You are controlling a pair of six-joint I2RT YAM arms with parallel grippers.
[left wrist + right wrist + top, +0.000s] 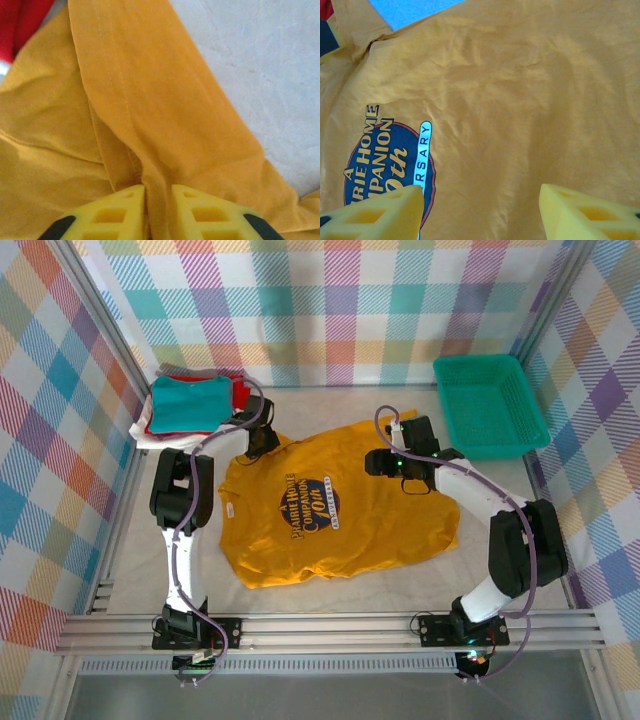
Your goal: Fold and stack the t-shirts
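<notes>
Mustard-yellow cotton tee [330, 530] with dark oval chest print, spread print-up on pale worktop [400, 585]. At its far-left sleeve, left tool [158, 192] pinched narrow on a yellow fold. Over its chest, right tool [480, 192] spread wide. Beyond its far-left corner, folded stack [195, 410], teal tee [190, 400] topmost; beyond far-right, green plastic mesh basket [490, 405].

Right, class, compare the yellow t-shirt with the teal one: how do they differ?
The yellow t-shirt lies spread open on the table; the teal t-shirt is folded. The yellow t-shirt has a dark chest print; the teal t-shirt looks plain. The yellow t-shirt covers far more area than the teal t-shirt, which tops a pile. Both are brightly coloured.
</notes>
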